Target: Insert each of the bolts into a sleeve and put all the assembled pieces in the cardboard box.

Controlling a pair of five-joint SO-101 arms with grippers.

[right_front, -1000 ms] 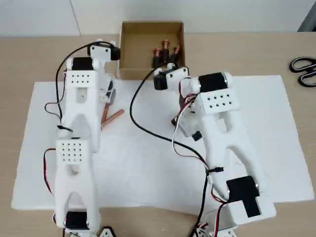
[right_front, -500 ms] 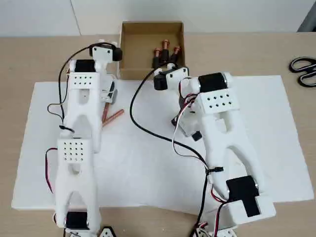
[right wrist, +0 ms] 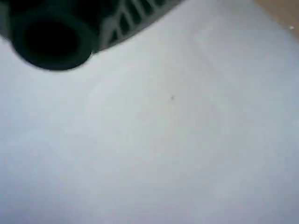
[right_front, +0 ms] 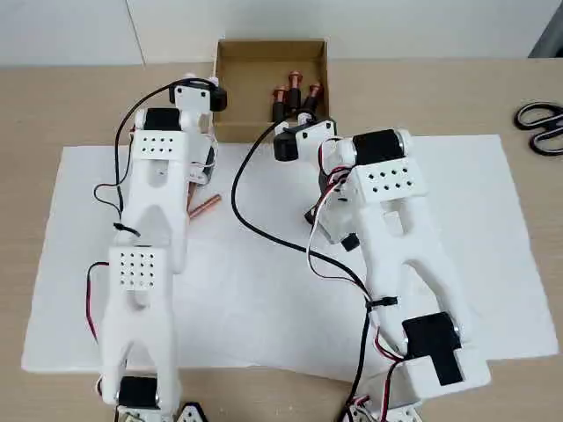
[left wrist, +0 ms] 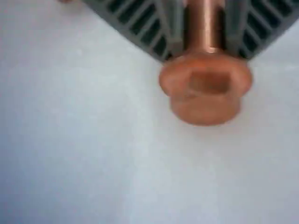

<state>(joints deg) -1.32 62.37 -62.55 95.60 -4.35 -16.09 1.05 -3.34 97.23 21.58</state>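
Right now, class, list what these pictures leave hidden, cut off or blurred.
High view: scissors, cut by the right edge.
Left wrist view: bolt, shaft cut off by the edge.
Right wrist view: sleeve, blurred, its length hidden behind its own mouth.

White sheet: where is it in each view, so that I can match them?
High view: white sheet spread on the table, under both arms.
Left wrist view: sheet behind the copper bolt.
Right wrist view: sheet behind the black sleeve; table past its edge.
Shared landmark: the sheet itself.
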